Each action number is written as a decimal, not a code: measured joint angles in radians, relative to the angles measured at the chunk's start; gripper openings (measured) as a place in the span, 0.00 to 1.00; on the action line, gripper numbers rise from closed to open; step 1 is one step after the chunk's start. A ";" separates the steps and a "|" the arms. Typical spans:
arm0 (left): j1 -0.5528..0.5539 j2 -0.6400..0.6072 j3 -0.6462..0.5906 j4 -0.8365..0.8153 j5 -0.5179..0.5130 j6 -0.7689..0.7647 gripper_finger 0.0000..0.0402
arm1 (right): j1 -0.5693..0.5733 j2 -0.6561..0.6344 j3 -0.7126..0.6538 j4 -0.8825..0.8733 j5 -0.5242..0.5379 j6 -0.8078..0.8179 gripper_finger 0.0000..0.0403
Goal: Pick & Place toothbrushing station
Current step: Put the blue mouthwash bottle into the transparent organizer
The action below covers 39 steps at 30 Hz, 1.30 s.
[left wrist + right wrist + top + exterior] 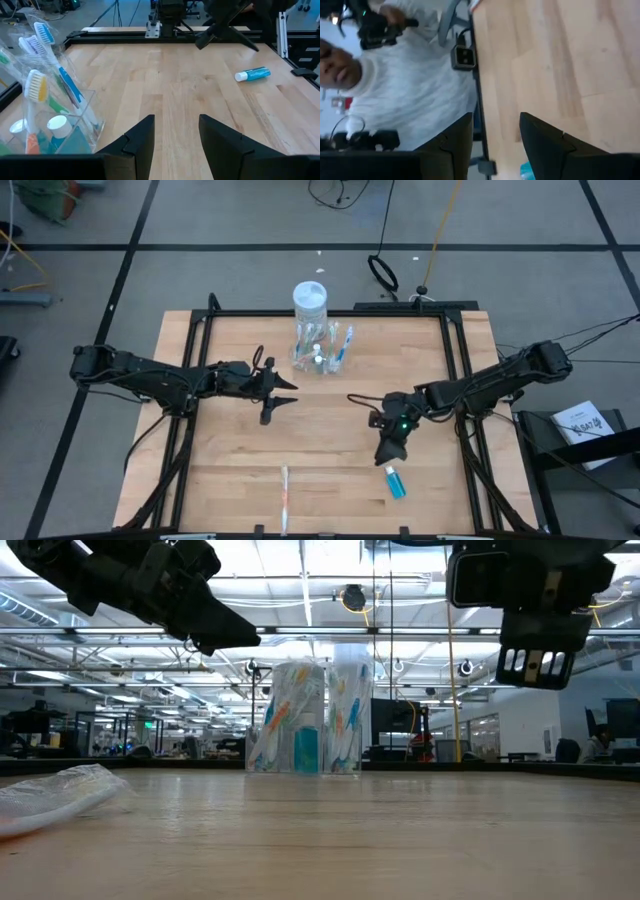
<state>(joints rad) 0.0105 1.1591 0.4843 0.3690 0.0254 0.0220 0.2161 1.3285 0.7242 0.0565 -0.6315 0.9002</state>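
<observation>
Toothbrushing station (322, 348) stands at the far-middle of the desk (230, 460), toothbrushes in it, just in front of a white jar (310, 302). Left gripper (277, 396) hovers near the station's left, fingers apart, holding nothing. Right gripper (388, 447) also open and empty, above a blue tube (395, 482) lying near the front edge.

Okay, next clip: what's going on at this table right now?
Neither arm holds anything. The left gripper hangs open over the table near the clear toothbrushing station, which stands at the far edge with brushes in it. The right gripper, jaws apart, hangs above a small blue tube lying on the wood. A wrapped toothbrush lies at the near edge. A person in white shows in the right wrist view.
</observation>
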 joint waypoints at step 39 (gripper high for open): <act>0.001 0.000 0.000 -0.133 -0.002 0.210 0.39 | 0.199 0.045 0.000 -0.371 0.146 0.869 0.38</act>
<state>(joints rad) 0.0116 1.1595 0.4843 0.2356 0.0238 0.2317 0.4147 1.3731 0.7242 -0.3146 -0.4850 1.7691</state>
